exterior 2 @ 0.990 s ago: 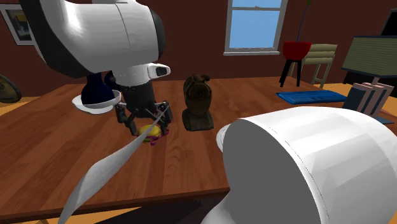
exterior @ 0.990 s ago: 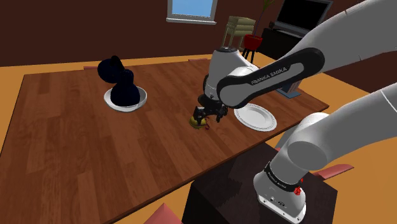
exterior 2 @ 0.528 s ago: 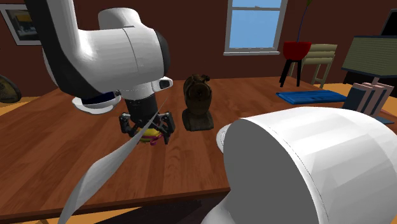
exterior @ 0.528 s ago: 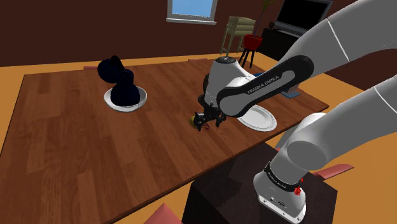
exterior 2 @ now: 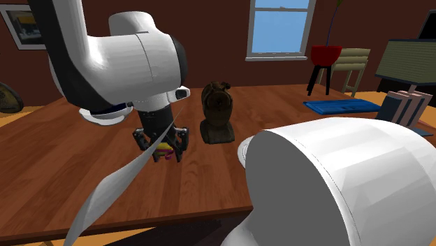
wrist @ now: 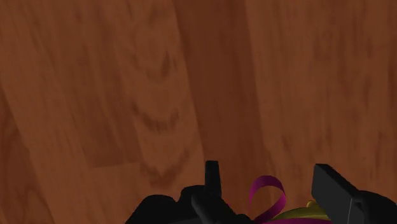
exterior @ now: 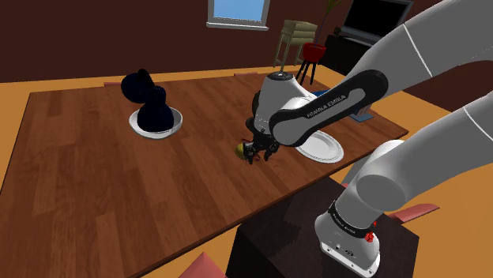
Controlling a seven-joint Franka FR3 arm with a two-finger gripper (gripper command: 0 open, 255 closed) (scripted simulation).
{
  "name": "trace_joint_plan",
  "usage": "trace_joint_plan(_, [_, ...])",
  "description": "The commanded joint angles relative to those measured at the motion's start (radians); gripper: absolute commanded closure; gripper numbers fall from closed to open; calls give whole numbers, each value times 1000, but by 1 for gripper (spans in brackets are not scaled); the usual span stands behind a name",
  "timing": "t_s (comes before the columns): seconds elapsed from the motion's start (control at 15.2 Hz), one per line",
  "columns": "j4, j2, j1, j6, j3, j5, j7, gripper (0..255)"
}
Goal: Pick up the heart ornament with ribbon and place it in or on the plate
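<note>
the gripper (wrist: 268, 173) hangs low over the table (exterior: 95, 182), fingers apart, straddling the heart ornament (exterior: 243, 148). its magenta ribbon loop sits between them, with no contact evident. the plate (exterior: 325, 148) lies near, toward the shoulder view's right.

Shoulder view overlooks the table (exterior: 79, 182); second exterior, lower (nearer too), shares it; wrist view close above.

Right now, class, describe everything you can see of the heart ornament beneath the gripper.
The heart ornament is small: a yellow-gold body with a magenta ribbon loop rising from it. It lies on the brown wooden table, between the black fingers of the open gripper, which straddle it without visibly clasping it. Its outline is mostly hidden.
</note>
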Motion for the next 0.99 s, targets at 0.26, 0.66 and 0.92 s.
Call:
trace_joint_plan(0.26, [0,0,0,0,0,0,0,255])
trace_joint_plan(0.66, [9,-30,6,-39,-6,7,-8,255])
trace_joint_plan(0.92, [30,-86,14,-115,-17,16,-20,255])
